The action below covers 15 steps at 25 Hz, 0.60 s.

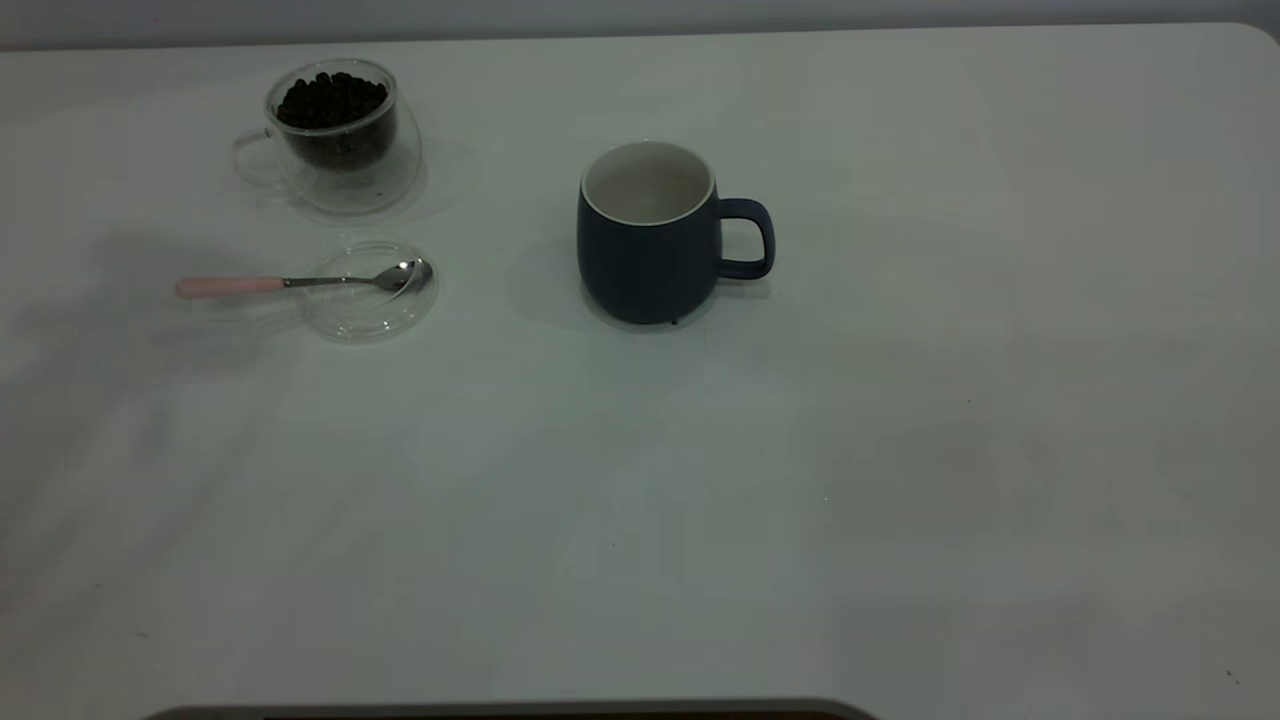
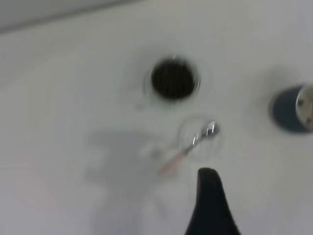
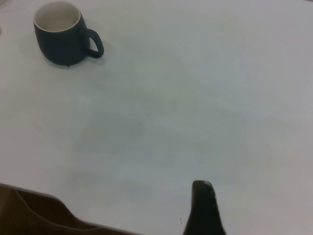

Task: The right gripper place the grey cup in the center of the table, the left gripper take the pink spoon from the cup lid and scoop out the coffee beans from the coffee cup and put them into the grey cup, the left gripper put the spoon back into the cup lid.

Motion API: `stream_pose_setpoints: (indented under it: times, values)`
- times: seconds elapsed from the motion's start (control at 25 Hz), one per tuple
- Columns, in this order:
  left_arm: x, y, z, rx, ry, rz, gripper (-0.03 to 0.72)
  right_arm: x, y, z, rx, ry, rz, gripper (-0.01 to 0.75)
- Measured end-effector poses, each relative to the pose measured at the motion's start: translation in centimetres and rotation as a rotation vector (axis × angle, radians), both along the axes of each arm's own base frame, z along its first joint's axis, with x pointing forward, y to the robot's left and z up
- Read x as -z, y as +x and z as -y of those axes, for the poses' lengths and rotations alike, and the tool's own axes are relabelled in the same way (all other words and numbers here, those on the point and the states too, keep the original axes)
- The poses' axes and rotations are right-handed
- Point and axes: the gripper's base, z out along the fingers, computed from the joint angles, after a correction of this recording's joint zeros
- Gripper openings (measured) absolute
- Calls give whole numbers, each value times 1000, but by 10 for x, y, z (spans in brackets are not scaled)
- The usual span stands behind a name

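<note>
The grey cup (image 1: 648,235) stands upright, with a few coffee beans in it, near the middle of the table (image 1: 700,500), handle to the right; it also shows in the right wrist view (image 3: 61,34) and the left wrist view (image 2: 292,108). The coffee cup (image 1: 335,135) holds the coffee beans (image 1: 332,100) at the far left. In front of it, the pink spoon (image 1: 300,283) rests with its bowl on the cup lid (image 1: 368,300), handle pointing left. My left gripper (image 2: 210,196) is a dark shape above the table near the spoon (image 2: 193,142). My right gripper (image 3: 203,205) is far from the grey cup.
Neither gripper shows in the exterior view. A dark strip (image 1: 500,712) runs along the table's front edge. In the right wrist view a brown area (image 3: 29,215) lies past the table's edge. The table's rounded corner (image 1: 1255,35) is at the far right.
</note>
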Motion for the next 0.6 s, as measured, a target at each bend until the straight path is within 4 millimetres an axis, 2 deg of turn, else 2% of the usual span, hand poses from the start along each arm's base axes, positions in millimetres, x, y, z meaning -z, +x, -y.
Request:
stream_pose_setpoints:
  times: [0.16,0.4,0.48,0.6]
  values:
    - [9,-53,-7,-78,3,-44,586,0,0,0,0,0,0,588]
    - [40,-129,-12,-94,5,-96,586,0,0,0,0,0,0,588]
    - [49,-152,-14,-95,4,-96,586,0,0,0,0,0,0,588]
    - [51,-187,-17,-93,4,-34,586,0,0,0,0,0,0,588]
